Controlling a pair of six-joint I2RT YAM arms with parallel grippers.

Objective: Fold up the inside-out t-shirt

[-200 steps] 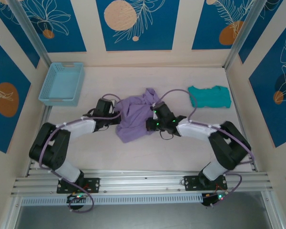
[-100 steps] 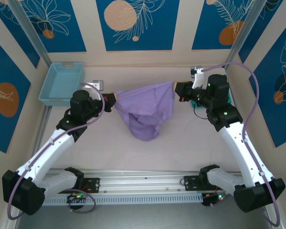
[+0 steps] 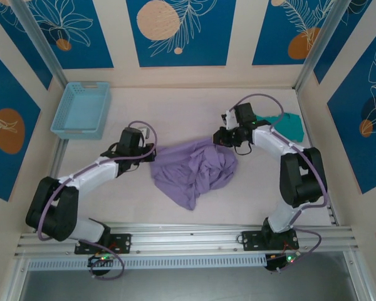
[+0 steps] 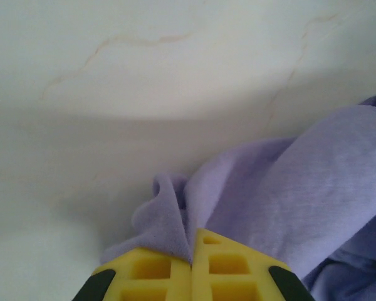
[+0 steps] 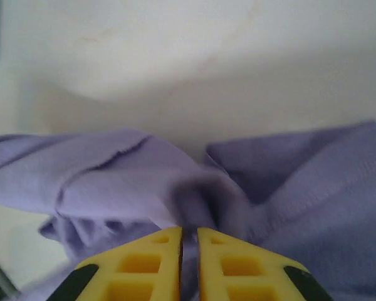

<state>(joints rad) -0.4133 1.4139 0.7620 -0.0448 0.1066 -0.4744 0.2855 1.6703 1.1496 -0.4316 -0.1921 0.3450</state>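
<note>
The inside-out t-shirt (image 3: 194, 169) is a lavender heap lying crumpled on the table between the two arms. My left gripper (image 3: 151, 154) is shut on its left edge, a little above the table; in the left wrist view a fold of the t-shirt (image 4: 288, 188) is pinched between the yellow fingers (image 4: 238, 269) of the left gripper (image 4: 192, 260). My right gripper (image 3: 220, 141) is slightly open at the upper right edge. There the t-shirt (image 5: 125, 182) bunches into the narrow gap of the right gripper (image 5: 189, 233).
A light blue basket (image 3: 81, 110) stands at the back left. A teal-green garment (image 3: 287, 123) lies at the back right, partly behind the right arm. The aluminium rail (image 3: 188, 241) runs along the near edge, and walls close in left and right.
Half a second ago both grippers held the t-shirt stretched up in the air. They have since come down and inward, and the cloth now lies slack on the table.
</note>
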